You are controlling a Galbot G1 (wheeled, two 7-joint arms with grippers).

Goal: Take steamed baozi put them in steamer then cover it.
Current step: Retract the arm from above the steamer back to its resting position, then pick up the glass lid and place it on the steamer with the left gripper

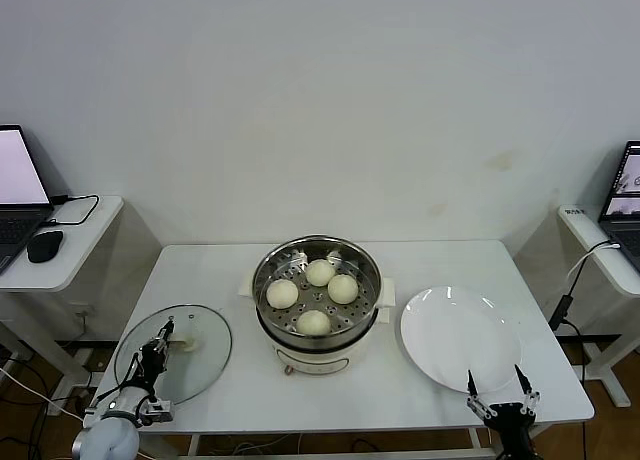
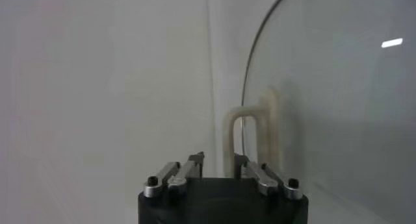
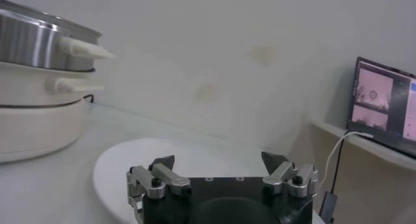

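The steamer (image 1: pixel 262 275) stands uncovered at the table's middle. Four cream-white baozi sit on its tray: one at the back (image 1: pixel 320 272), one to the right (image 1: pixel 343 288), one to the left (image 1: pixel 282 293) and one at the front (image 1: pixel 314 322). The glass cover (image 1: pixel 205 365) lies flat on the table's left front. My left gripper (image 1: pixel 158 342) hovers over it. Its jaws are a little apart, just short of the cream handle (image 2: pixel 250 137), with nothing gripped. My right gripper (image 1: pixel 497 382) is open and empty at the front edge. The steamer's side (image 3: pixel 39 43) shows in the right wrist view.
An empty white plate (image 1: pixel 460 335) lies right of the steamer, just beyond my right gripper (image 3: pixel 218 160). Side tables with laptops flank the table, with a mouse (image 1: pixel 44 246) on the left one. A cable (image 1: pixel 570 280) hangs at the right.
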